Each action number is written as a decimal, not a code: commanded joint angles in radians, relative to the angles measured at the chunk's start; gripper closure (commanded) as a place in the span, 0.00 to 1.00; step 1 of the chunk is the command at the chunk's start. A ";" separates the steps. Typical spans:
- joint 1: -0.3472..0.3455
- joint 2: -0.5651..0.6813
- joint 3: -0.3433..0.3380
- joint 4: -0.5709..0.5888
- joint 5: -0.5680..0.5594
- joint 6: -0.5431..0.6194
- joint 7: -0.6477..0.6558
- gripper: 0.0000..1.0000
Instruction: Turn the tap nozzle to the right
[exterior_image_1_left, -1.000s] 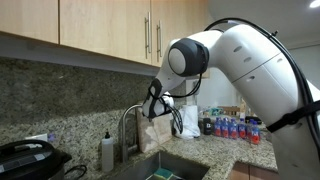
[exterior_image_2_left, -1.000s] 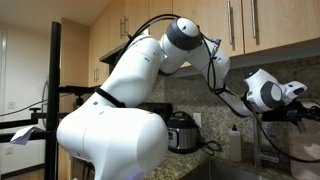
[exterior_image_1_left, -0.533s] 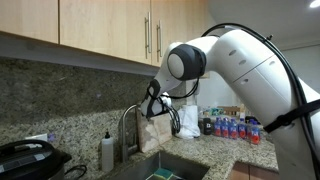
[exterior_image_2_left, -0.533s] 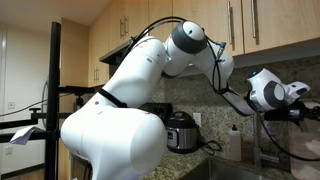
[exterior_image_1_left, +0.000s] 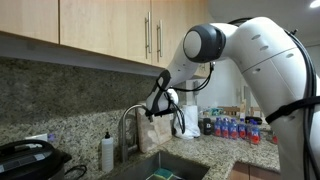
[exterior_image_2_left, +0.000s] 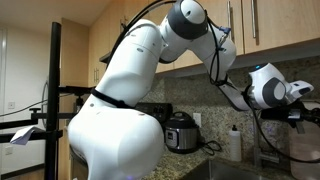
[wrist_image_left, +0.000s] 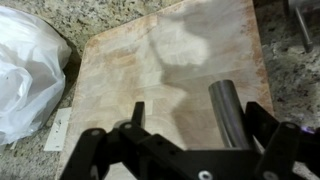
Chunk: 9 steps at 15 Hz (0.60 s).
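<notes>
The tap nozzle (exterior_image_1_left: 131, 122) is a slim steel gooseneck faucet that stands behind the sink, its arch curving toward my gripper (exterior_image_1_left: 157, 104). In the wrist view the steel spout (wrist_image_left: 225, 108) runs between my open jaws (wrist_image_left: 200, 122), close to the right finger. I cannot tell if it touches that finger. The left finger stands well apart from it. My gripper also shows at the right edge of an exterior view (exterior_image_2_left: 294, 111).
A pale soap bottle (exterior_image_1_left: 107, 152) stands left of the faucet. A wooden cutting board (wrist_image_left: 170, 65) leans on the granite backsplash behind the spout, with a white plastic bag (wrist_image_left: 25, 70) beside it. The sink (exterior_image_1_left: 165, 166) lies below. Small bottles (exterior_image_1_left: 235, 128) and a rice cooker (exterior_image_2_left: 182, 131) stand on the counter.
The arm's elbow has risen and swung to the right in the exterior views. The gripper has stayed at the faucet's arch, jaws still open.
</notes>
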 joint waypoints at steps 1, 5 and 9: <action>-0.139 -0.141 0.125 -0.119 -0.040 0.001 -0.052 0.00; -0.252 -0.214 0.239 -0.180 0.039 -0.017 -0.159 0.00; -0.355 -0.298 0.358 -0.242 0.167 -0.090 -0.373 0.00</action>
